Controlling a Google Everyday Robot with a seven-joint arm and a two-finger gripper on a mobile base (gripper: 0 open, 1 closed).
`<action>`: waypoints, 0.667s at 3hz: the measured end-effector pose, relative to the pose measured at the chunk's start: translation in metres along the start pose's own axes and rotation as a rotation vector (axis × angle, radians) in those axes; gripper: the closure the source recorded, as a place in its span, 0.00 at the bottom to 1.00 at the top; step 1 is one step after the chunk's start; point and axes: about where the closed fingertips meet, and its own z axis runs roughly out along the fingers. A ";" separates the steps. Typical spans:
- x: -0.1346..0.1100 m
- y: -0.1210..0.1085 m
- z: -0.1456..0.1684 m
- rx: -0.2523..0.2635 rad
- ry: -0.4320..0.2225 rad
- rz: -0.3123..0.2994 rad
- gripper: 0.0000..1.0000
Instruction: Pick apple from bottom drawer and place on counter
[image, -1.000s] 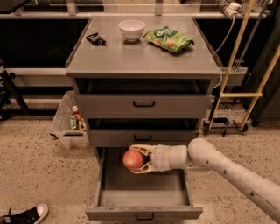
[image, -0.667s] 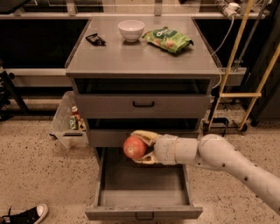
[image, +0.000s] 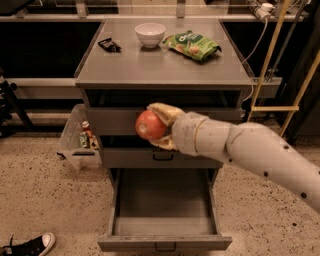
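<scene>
Moved: apple (image: 149, 125) and claw (image: 156, 126) have risen from low over the open bottom drawer (image: 162, 200) to the level of the top drawer front (image: 115, 121); the arm (image: 250, 150) has swung up with them.
Tabletop (image: 165, 65): apple is not on it yet. Its front lip sits just above and behind the apple. A straight lift from here could, I judge, knock the apple or the upper finger against that lip.
Arm: comes in from the right, low across the cabinet front. As it climbs, the forearm may clip the tabletop's front right corner.
Bottom drawer: pulled out, below the apple. A dropped apple would likely land inside it, or strike the front rim and bounce to the floor.
Bag (image: 192, 45): green, back right on the tabletop. A placement too deep would nudge it.
Bowl (image: 150, 34): white, back middle, well apart from the front edge. Same risk only if the reach overshoots.
Claw: closed on the apple, 1 finger above and 1 below.
Apple: red with a paler patch, held in mid-air in front of the top drawer. Much of it juts left past the fingers, so the hold looks shallow and a jolt might slip it. Being round, it may roll off the front once released.
</scene>
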 end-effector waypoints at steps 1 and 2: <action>0.000 -0.075 0.002 0.035 0.111 -0.015 1.00; 0.003 -0.155 -0.001 0.056 0.160 -0.014 1.00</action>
